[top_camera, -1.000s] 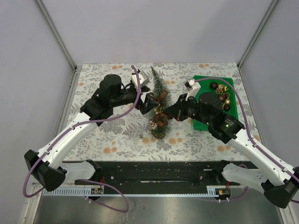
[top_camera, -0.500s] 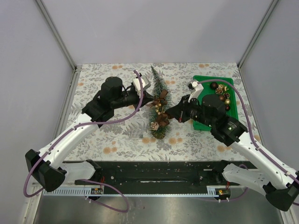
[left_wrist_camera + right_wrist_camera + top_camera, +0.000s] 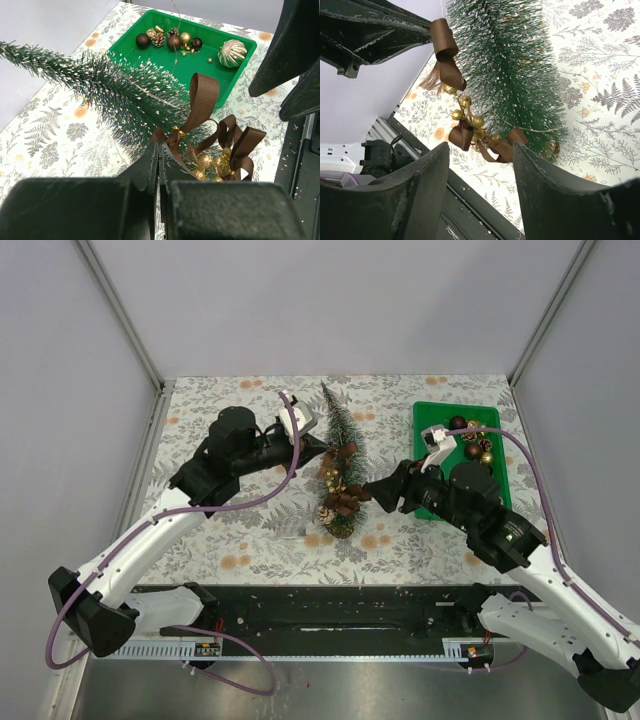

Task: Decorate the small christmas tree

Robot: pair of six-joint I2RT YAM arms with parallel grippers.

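tree place: the small christmas tree [image 3: 338, 430] seems to stand upright about mid-table [image 3: 230, 530]. the green tray [image 3: 425, 415] of baubles sits toward the far right corner, apart from it.
on it: a ribbon garland [image 3: 341, 488] of brown bows and gold beads hangs down its front.
left gripper [image 3: 158, 152]: fingers pressed together on the garland's top bow, as far as i can tell, right against the bristles.
right gripper [image 3: 481, 152]: fingers apart, nothing between them, just right of the tree's lower half.
handling: i judge the tree light and easy to tip. the bristles look soft and springy and would give little purchase, and only the trunk should be stiff.
where to hold: low on the trunk. a pull on the ribbon could topple it.
change: a second ago my left fingers stood wide beside the tree and the right ones were closed at the garland. now the roles are swapped, and the right arm has backed off toward the near right corner.
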